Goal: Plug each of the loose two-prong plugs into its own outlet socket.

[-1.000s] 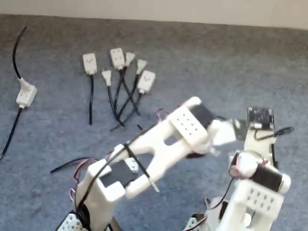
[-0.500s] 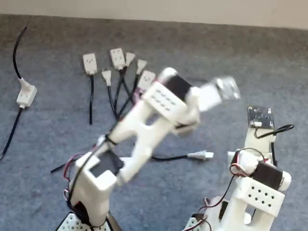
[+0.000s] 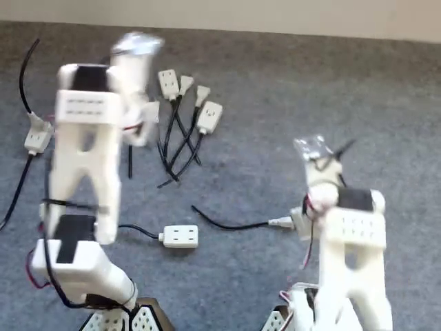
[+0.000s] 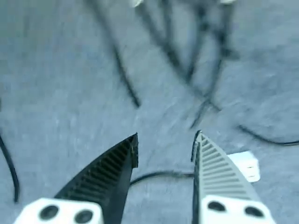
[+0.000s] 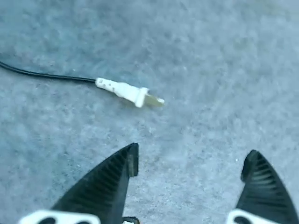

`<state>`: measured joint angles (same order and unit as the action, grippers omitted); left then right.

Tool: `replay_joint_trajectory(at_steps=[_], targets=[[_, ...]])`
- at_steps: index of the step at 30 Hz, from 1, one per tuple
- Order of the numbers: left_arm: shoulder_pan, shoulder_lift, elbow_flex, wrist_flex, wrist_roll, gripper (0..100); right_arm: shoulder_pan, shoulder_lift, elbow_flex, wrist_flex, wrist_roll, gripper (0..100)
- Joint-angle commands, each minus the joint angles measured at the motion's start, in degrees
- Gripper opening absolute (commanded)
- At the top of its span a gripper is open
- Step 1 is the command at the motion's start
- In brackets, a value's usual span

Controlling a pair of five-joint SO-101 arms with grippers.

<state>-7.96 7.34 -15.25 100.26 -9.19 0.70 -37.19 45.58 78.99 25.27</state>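
Well, I see tangled cords (image 4: 187,56) beyond my left gripper (image 4: 166,140), jaws apart, an outlet socket (image 4: 245,164) just beside it, while the loose plug (image 5: 128,92) lies on the carpet (image 5: 210,56) just ahead of my more widely spread right gripper (image 5: 192,154).

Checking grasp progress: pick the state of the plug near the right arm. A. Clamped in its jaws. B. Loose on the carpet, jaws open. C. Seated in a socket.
B: the plug lies on the carpet, prongs bare, clear of the open right jaws.
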Motion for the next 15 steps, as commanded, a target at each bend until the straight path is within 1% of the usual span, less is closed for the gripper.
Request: replay_joint_trajectory(at_steps=[1, 5, 6, 7, 9, 11, 14, 15], targets=[[-5.2, -3.2, 12.0, -5.8, 0.6, 21, -2.9, 9.4, -11.3, -0.1, 1.2, 33.2], [-6.4, -6.2, 29.4, -18.7, 0.6, 21, -3.0, 15.3, -18.9, 0.0, 1.3, 33.2], [-6.3, -7.7, 33.9, -22.3, 0.6, 21, -3.0, 16.4, -19.9, 0.3, 2.0, 33.2], [-6.1, -9.3, 38.5, -26.0, 0.6, 20, -3.0, 17.3, -20.3, 0.6, 4.6, 33.2], [-6.1, -13.2, 48.0, -33.4, 0.4, 20, -3.0, 19.0, -20.3, 2.5, 11.0, 33.2], [-6.2, -17.7, 56.1, -40.0, -2.3, 20, -3.0, 20.2, -20.2, 5.0, 17.6, 33.2], [-6.1, -24.0, 65.1, -46.0, -4.9, 20, -3.0, 20.9, -20.2, 8.2, 33.8, 33.2], [-6.0, -25.9, 67.3, -47.6, -5.0, 20, -3.6, 21.1, -20.2, 9.1, 37.4, 33.2]])
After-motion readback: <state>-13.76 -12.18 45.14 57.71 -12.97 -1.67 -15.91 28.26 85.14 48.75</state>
